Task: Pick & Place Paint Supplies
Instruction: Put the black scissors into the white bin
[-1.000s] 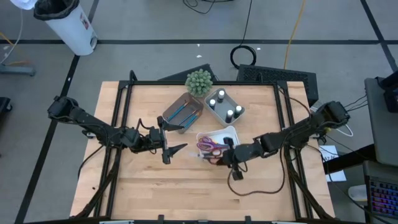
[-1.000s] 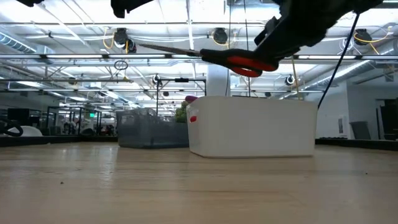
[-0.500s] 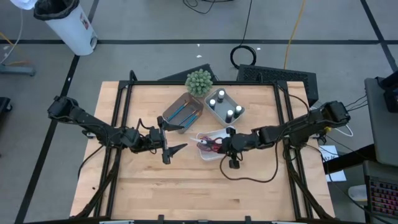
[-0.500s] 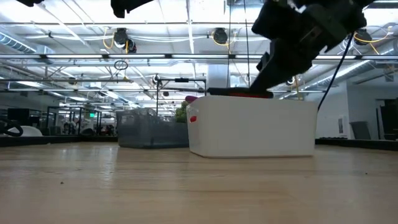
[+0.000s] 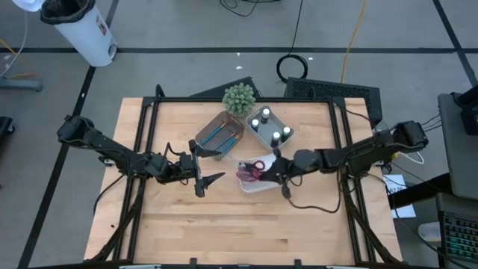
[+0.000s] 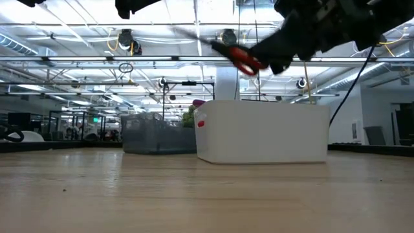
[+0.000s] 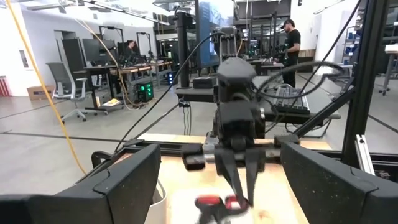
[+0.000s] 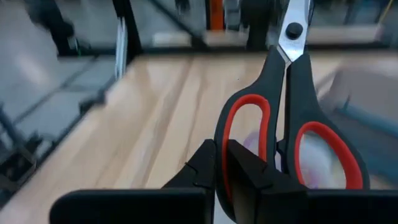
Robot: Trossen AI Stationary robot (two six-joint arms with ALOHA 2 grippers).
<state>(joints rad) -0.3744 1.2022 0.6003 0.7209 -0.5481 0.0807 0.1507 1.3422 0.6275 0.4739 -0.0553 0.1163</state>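
Observation:
My right gripper (image 5: 278, 168) is shut on black scissors with red-lined handles (image 8: 286, 106) and holds them above the white tray (image 5: 263, 187). In the low view the scissors (image 6: 236, 57) hang over the tray's wall (image 6: 262, 133). Purple-handled scissors (image 5: 246, 176) lie in that tray. My left gripper (image 5: 209, 173) stands open over bare table to the left of the tray, holding nothing. Brushes lie in the grey tray (image 5: 220, 136). White-capped bottles stand in the pale blue-grey tray (image 5: 269, 128). My right gripper pinches the rim of one handle loop (image 8: 222, 134) between its two fingers. The fingers come from the table's right, nearly level, and the scissors run on ahead of them. The scissors are lifted clear above the white tray, blades closed and tilted upward (image 6: 204, 37).
A round green plant (image 5: 239, 97) stands at the far edge behind the trays. The three trays crowd the table's middle. Bare wood lies along the near edge (image 5: 239, 232) and on the left side.
My right gripper has carried the scissors toward the far edge, from beside the white tray's near side to above it. It has tipped on the way, and the blades, level before, now slant upward. It has stayed shut.

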